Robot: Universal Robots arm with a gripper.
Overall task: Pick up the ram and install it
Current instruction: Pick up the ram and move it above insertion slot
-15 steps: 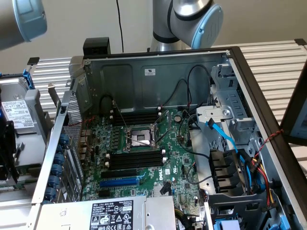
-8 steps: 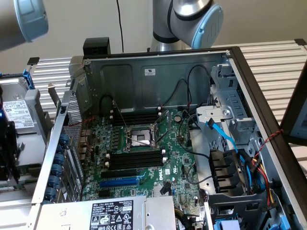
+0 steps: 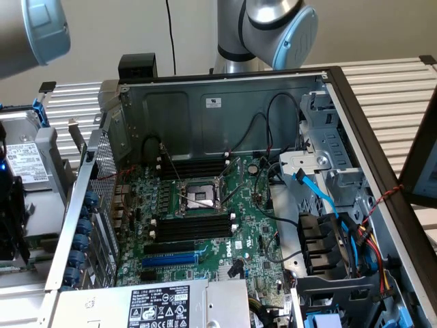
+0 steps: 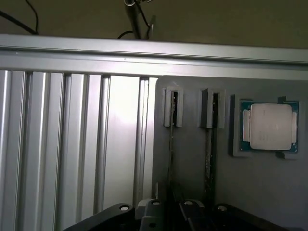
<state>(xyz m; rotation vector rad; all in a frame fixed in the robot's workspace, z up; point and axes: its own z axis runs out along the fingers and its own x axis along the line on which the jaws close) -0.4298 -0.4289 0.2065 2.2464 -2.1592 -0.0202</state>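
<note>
exterior view: evenly bright | wrist view: dim, glare on slats (image 4: 121, 103)

The motherboard (image 3: 205, 219) is green, its memory slots (image 3: 194, 227) black with white end clips, and 1 long slot (image 3: 171, 260) blue. The case (image 3: 205, 109) is bare grey metal, with a light-blue cable (image 3: 317, 195) and red, yellow and black wires (image 3: 370, 238) inside. The arm (image 3: 263, 17) is silver with pale-blue caps. The surface (image 3: 396, 89) is ribbed silver. In the wrist view a grey tray (image 4: 250, 192) carries 2 dark ram sticks (image 4: 210, 154) and a silver-lidded processor (image 4: 269, 126) on a blue-green board.
</note>
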